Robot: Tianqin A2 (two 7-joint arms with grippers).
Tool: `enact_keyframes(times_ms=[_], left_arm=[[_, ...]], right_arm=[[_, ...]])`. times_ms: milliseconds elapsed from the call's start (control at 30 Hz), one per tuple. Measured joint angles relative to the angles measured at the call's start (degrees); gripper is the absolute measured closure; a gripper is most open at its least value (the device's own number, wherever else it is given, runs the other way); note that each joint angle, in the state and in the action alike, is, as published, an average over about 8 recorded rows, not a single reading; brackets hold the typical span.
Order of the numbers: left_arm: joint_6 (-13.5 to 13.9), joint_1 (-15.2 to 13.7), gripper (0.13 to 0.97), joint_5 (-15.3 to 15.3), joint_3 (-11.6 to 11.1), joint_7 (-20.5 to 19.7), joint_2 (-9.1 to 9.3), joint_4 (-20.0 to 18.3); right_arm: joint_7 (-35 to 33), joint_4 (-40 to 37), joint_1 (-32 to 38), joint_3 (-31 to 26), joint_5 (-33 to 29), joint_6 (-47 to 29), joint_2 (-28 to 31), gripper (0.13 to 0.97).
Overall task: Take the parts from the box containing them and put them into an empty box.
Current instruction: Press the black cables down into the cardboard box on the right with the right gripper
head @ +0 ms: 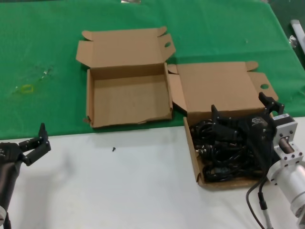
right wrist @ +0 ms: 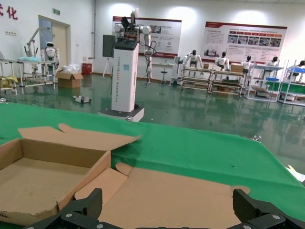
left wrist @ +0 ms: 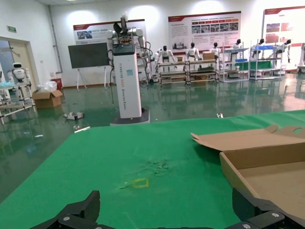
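The box containing the parts stands at the right, its lid folded back. Several black coiled power cords fill it. My right gripper is open and empty, just above the cords, facing the lid. In the right wrist view this gripper shows only the lid; the cords are hidden there. The empty box with the wavy front wall sits to the left of it, and also shows in the right wrist view and the left wrist view. My left gripper is open and empty at the front left.
A green cloth covers the back of the table; the front is white. A small black screw lies on the white part. A yellow mark is on the cloth at the left. The two boxes almost touch.
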Motion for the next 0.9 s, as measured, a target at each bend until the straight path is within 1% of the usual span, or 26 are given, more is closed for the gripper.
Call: enact_keyframes(times_ms=[767, 900], left_arm=[[0.0, 0.0, 0.132, 0.0, 0.0, 0.0, 0.0, 0.0], [0.0, 0.0, 0.158, 0.0, 0.0, 0.0, 0.0, 0.0]], right_arm=[[0.0, 0.0, 0.0, 0.0, 0.0, 0.0, 0.0, 0.129], [0.1, 0.1, -0.1, -0.2, 0.1, 0.2, 0.2, 0.129]])
